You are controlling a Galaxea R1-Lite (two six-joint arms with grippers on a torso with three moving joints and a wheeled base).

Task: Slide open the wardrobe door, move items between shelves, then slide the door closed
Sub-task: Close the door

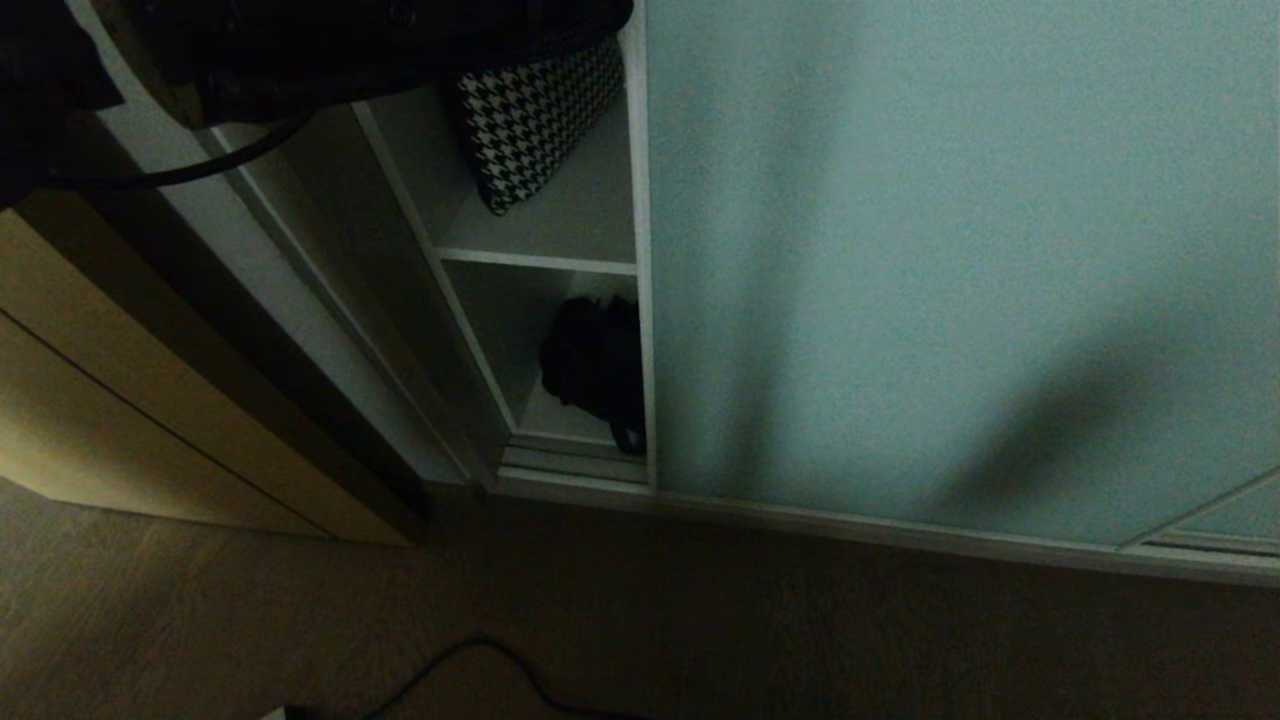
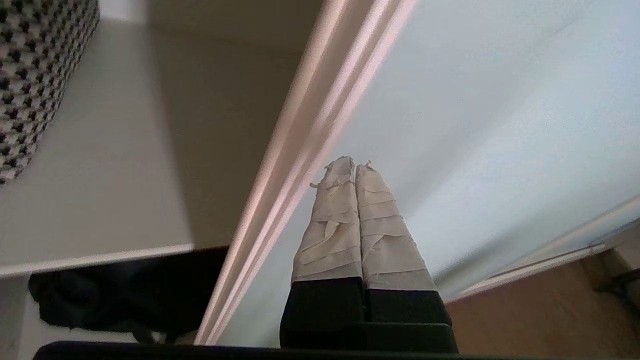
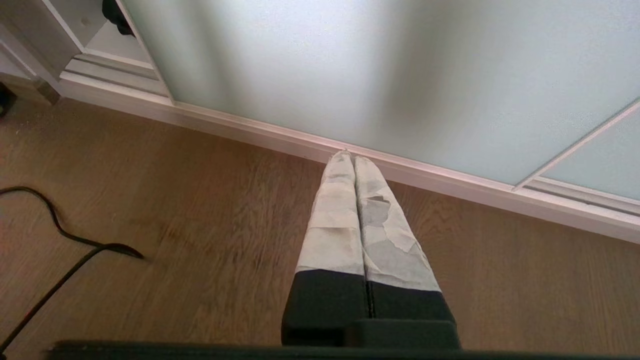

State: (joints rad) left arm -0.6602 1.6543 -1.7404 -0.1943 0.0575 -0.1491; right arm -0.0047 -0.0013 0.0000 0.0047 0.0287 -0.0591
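Left gripper (image 2: 355, 167): clenched, empty, at the door (image 2: 500, 110) edge.
Right gripper (image 3: 350, 159): clenched, empty, above the floor (image 3: 200, 225).
Bag (image 1: 590, 365): on the lower shelf (image 1: 560, 415).

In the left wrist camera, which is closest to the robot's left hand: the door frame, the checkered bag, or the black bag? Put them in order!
1. Sliding door's frame, right beside the shut left hand.
2. Black bag, under the shelf, inside the wardrobe.
3. Houndstooth bag, on the shelf, at the far corner.

Door frame hides black bag (image 1: 590, 365) (partly).
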